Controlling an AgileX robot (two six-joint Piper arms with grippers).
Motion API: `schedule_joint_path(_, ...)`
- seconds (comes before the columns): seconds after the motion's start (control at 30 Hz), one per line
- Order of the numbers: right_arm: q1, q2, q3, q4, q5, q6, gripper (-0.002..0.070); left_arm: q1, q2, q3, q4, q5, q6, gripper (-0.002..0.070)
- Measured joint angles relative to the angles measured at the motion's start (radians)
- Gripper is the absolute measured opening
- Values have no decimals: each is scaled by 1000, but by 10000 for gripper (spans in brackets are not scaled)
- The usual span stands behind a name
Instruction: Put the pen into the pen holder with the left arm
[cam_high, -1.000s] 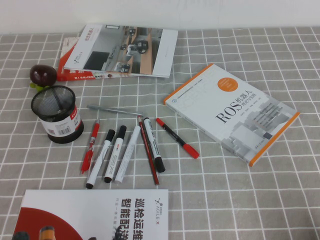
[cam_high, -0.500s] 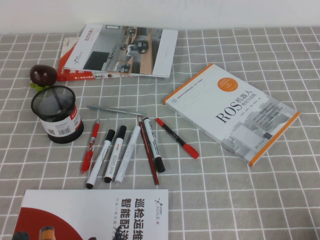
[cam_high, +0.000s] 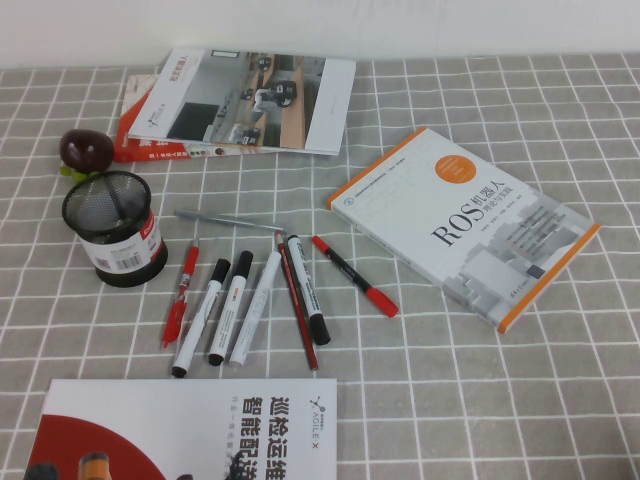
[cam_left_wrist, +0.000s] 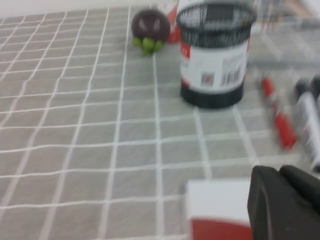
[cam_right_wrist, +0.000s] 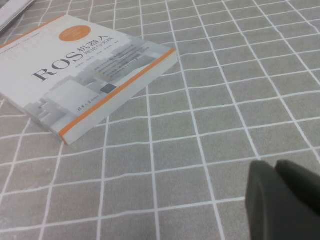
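The pen holder (cam_high: 113, 228), a black mesh cup with a barcode label, stands upright at the left of the table; it also shows in the left wrist view (cam_left_wrist: 215, 55). To its right lies a row of pens. Three of them are thick white markers with black caps (cam_high: 203, 318) (cam_high: 231, 305) (cam_high: 308, 295), and I cannot tell which is the pen. My left gripper (cam_left_wrist: 280, 171) is shut and empty, hovering over the corner of a white-and-red booklet (cam_left_wrist: 220, 210), short of the holder. My right gripper (cam_right_wrist: 275, 164) is shut and empty above bare cloth. Neither arm shows in the high view.
A dark red fruit (cam_high: 86, 150) sits behind the holder. Slim red pens (cam_high: 181, 295) (cam_high: 355, 276), a white-capped marker (cam_high: 257, 305) and a grey pen (cam_high: 230, 219) lie among the markers. The ROS book (cam_high: 465, 222) lies to the right, stacked books (cam_high: 240, 100) at the back.
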Motion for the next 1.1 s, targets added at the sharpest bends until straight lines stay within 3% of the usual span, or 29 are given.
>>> schedule_joint_path(0.27, 0, 0, 0, 0, 0, 0, -15, 0, 0, 0, -212, -183, -216, -3)
schedule_joint_path(0.8, 0, 0, 0, 0, 0, 0, -15, 0, 0, 0, -265, -299, -307, -3)
schedule_joint_path(1.1, 0, 0, 0, 0, 0, 0, -15, 0, 123, -257, -254, -84, -255, -3)
